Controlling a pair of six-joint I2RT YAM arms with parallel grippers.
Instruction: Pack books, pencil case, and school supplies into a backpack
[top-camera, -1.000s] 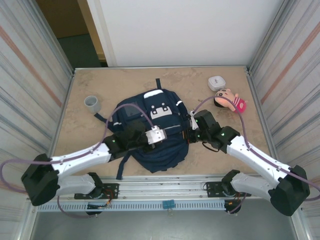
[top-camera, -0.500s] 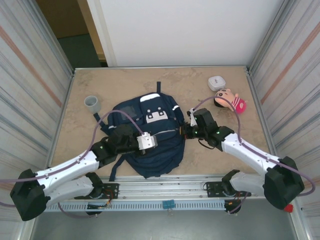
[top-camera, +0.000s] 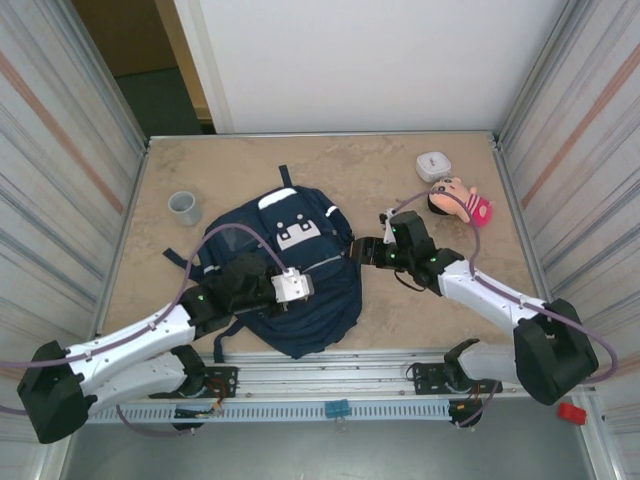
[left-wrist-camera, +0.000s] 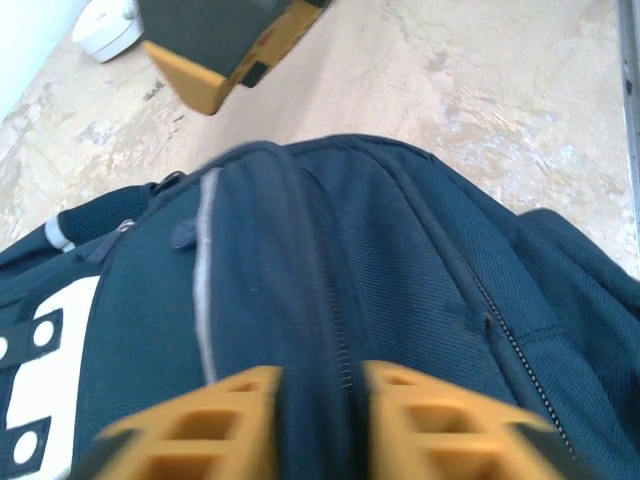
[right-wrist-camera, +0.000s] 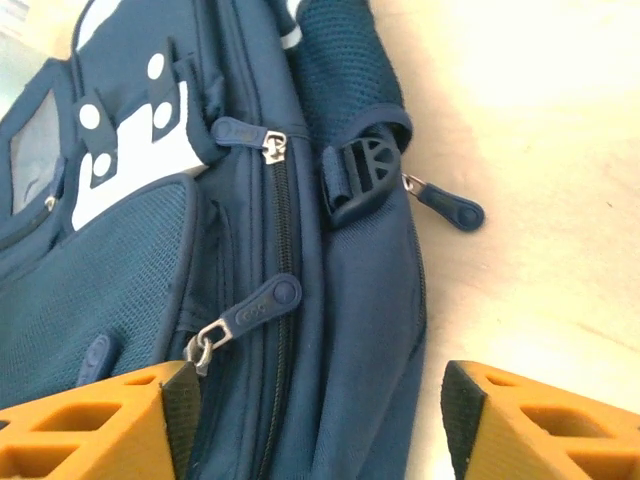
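Note:
The navy backpack (top-camera: 322, 300) lies flat in the middle of the table, its zips closed. My left gripper (top-camera: 293, 287) rests on its near half. In the left wrist view its jaws (left-wrist-camera: 322, 385) stand slightly open, with a ridge of backpack (left-wrist-camera: 420, 250) fabric and zip between them. My right gripper (top-camera: 362, 252) is at the bag's right edge, open wide. In the right wrist view it (right-wrist-camera: 320, 400) straddles the backpack's (right-wrist-camera: 350, 300) side, a zip pull (right-wrist-camera: 255, 312) by its left finger. The books, pencil case and school supplies are out of view.
A grey cup (top-camera: 185, 207) stands left of the bag. A small white case (top-camera: 433, 165) and a pink-clothed doll (top-camera: 462, 200) lie at the back right. A black strap buckle (right-wrist-camera: 362, 175) sits on the bag's side. Metal walls close both sides.
Both grippers were shut and have opened. The backpack has slid left and turned a little. My left arm drew back leftward, and my right gripper moved up along the bag's right edge.

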